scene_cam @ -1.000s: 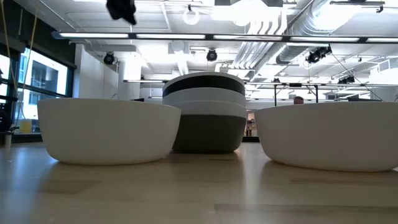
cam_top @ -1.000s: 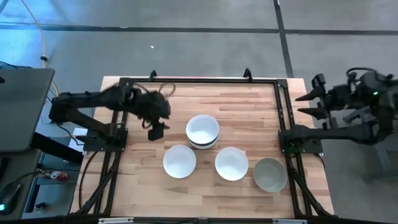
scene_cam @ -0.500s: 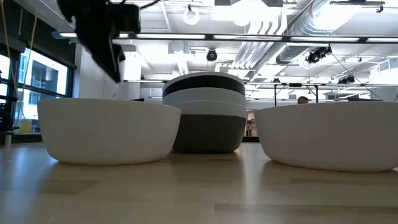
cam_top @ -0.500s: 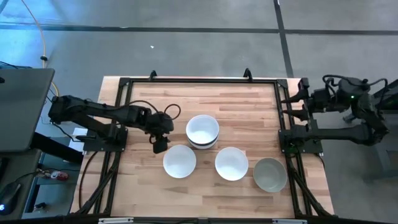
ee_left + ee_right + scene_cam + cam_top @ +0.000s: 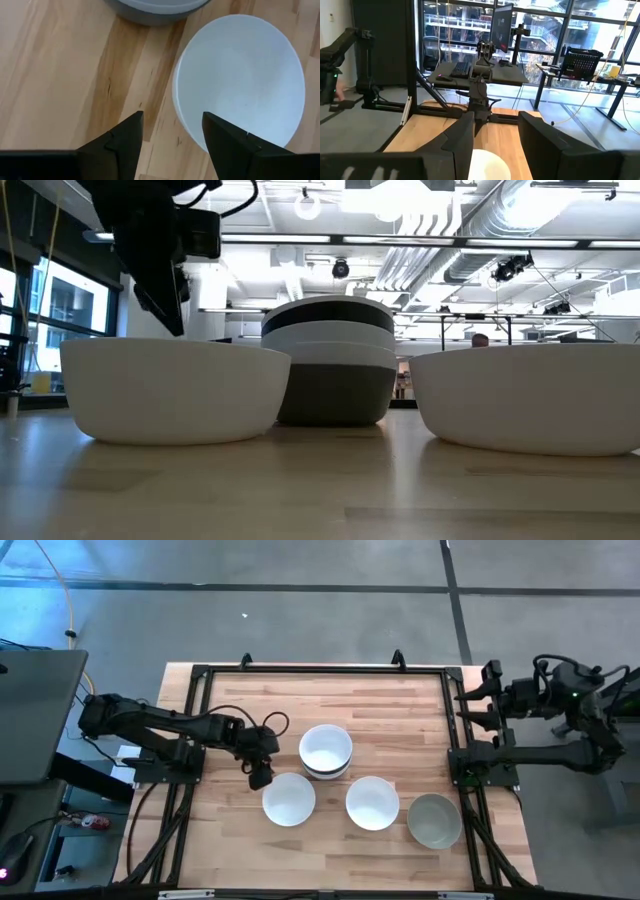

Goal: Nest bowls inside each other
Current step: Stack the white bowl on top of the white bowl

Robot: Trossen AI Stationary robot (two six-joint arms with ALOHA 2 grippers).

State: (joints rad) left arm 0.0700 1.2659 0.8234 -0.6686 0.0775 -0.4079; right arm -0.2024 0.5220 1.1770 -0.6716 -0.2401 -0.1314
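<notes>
High view gives you the layout: a stack of nested bowls (image 5: 326,751) sits mid-bench, white on top with dark and grey rims beneath. Nearer you stand three loose ones in a row: the left white bowl (image 5: 289,799), the middle white bowl (image 5: 372,803) and a grey bowl (image 5: 434,821) at the right end.

Your left gripper (image 5: 260,775) hangs just beyond the far left rim of the left white bowl, jaws spread and holding nothing. In the left wrist view its two fingers straddle that rim, one over the bare bench (image 5: 350,700), one over the bowl's inside.

Your right gripper (image 5: 478,702) waits over the bench's right edge, fingers parted and empty.

You look to be at the pick-up of the next bowl. Next, come down so the rim sits between the fingers, close, then lift and carry it right and slightly farther, over the stack. Keep it level, or it may catch the stack's rim.
</notes>
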